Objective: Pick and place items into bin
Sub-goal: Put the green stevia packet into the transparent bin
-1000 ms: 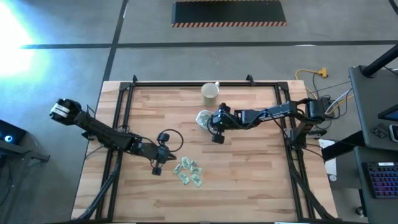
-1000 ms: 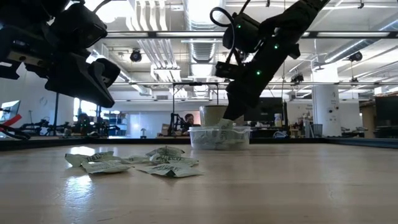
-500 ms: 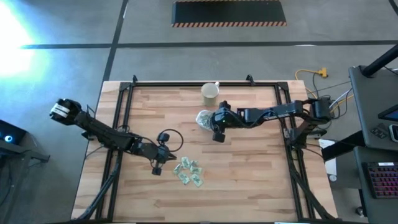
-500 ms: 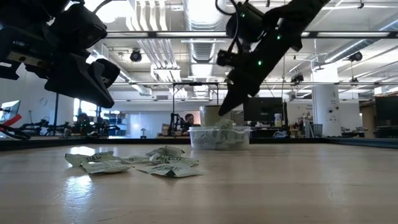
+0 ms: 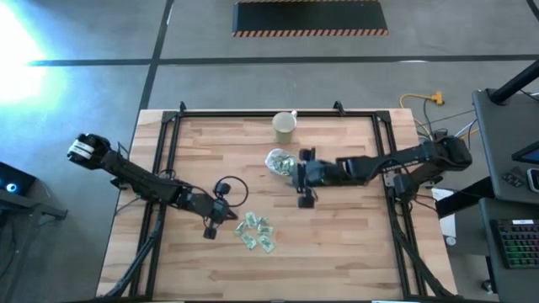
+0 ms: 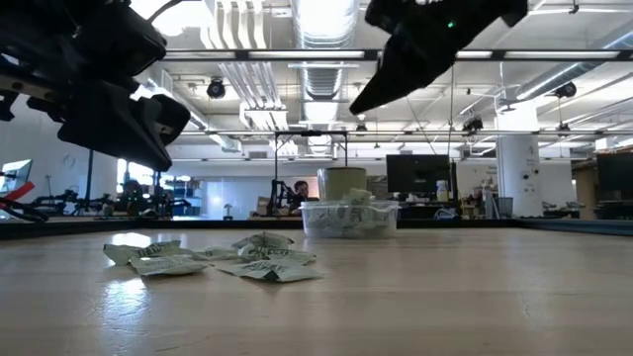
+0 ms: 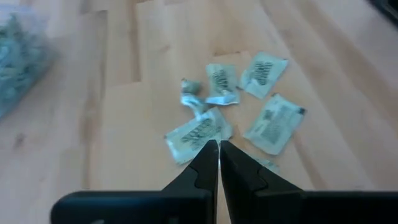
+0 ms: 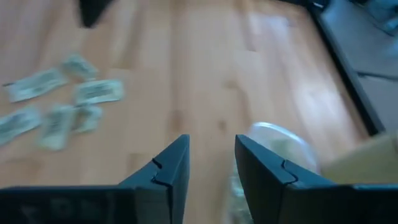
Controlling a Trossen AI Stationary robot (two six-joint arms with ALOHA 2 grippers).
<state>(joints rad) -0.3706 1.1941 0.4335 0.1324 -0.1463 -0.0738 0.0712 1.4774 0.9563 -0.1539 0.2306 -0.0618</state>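
Packets (image 5: 256, 234) strewn flat, axes mixed

Packets (image 6: 213, 258) lie left of bin (image 6: 349, 219) (filled).

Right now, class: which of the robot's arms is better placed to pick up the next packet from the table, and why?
The left. Its shut gripper hovers right over the loose packets, while the open, empty right gripper sits farther off beside the bin.
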